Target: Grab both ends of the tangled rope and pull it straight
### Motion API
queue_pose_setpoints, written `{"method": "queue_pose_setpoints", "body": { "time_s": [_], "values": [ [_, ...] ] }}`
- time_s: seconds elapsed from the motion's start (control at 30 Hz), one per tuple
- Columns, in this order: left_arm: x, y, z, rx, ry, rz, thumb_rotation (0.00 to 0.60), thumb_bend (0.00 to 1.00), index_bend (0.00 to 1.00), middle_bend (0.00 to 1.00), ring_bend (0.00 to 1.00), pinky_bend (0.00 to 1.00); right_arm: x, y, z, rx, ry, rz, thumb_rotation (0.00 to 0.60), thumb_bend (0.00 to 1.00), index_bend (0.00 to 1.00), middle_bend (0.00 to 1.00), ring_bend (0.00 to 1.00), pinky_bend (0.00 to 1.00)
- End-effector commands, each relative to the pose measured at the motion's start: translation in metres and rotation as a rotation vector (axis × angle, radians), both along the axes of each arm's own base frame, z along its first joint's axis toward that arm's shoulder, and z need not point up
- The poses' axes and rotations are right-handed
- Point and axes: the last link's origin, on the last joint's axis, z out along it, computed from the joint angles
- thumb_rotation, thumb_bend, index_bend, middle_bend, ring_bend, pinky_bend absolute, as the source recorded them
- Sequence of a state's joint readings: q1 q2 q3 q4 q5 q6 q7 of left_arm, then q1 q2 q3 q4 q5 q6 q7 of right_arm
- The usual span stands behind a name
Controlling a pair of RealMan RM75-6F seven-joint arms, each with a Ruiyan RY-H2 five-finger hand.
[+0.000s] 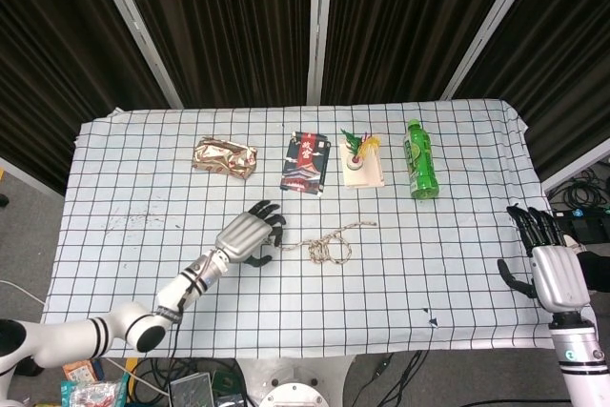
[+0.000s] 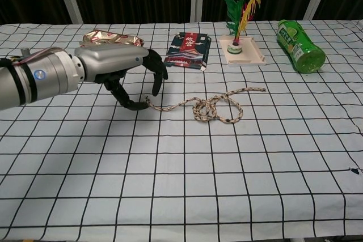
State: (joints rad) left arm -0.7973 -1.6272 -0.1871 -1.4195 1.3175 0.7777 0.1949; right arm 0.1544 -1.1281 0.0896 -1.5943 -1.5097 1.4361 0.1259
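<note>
Rope (image 2: 211,107), lying knotted mid-desk, could be nudged or dragged rather than pinched, since the left hand (image 1: 250,234) hovers at its nine-o'clock end with fingers (image 2: 159,76) spread and empty, while the right hand (image 1: 545,265) waits open, well apart.

Legible txt on the dark box: 故宫.

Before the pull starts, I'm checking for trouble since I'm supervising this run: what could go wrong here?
The left robot hand is at the near end of the tangled beige rope, but no grip is visible; it could close on cloth or nudge the end away. The right robot hand hangs off the table edge, far from the other end. The rope's loops sit bunched mid-length, so pulling might tighten them into a knot.
</note>
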Motion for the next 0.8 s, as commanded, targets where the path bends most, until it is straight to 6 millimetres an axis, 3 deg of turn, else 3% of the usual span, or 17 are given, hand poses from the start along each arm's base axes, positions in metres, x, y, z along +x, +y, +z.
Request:
{"method": "queue_pose_setpoints", "body": {
  "time_s": [0.03, 0.3, 0.8],
  "values": [
    [0.008, 0.002, -0.012, 0.042, 0.026, -0.019, 0.600, 0.26, 0.47, 0.12, 0.00, 0.00, -0.001, 0.001, 0.000, 0.000, -0.001, -0.003, 0.600, 0.31, 0.03, 0.10, 0.00, 0.00],
    [0.009, 0.004, -0.024, 0.106, 0.090, -0.047, 0.600, 0.26, 0.48, 0.06, 0.00, 0.00, -0.002, 0.000, 0.002, -0.004, -0.003, -0.004, 0.600, 0.31, 0.03, 0.10, 0.00, 0.00],
    [0.007, 0.004, -0.036, 0.087, 0.135, 0.005, 0.589, 0.29, 0.50, 0.05, 0.00, 0.00, -0.003, 0.002, 0.004, -0.009, -0.007, -0.005, 0.600, 0.31, 0.03, 0.10, 0.00, 0.00]
  ]
}}
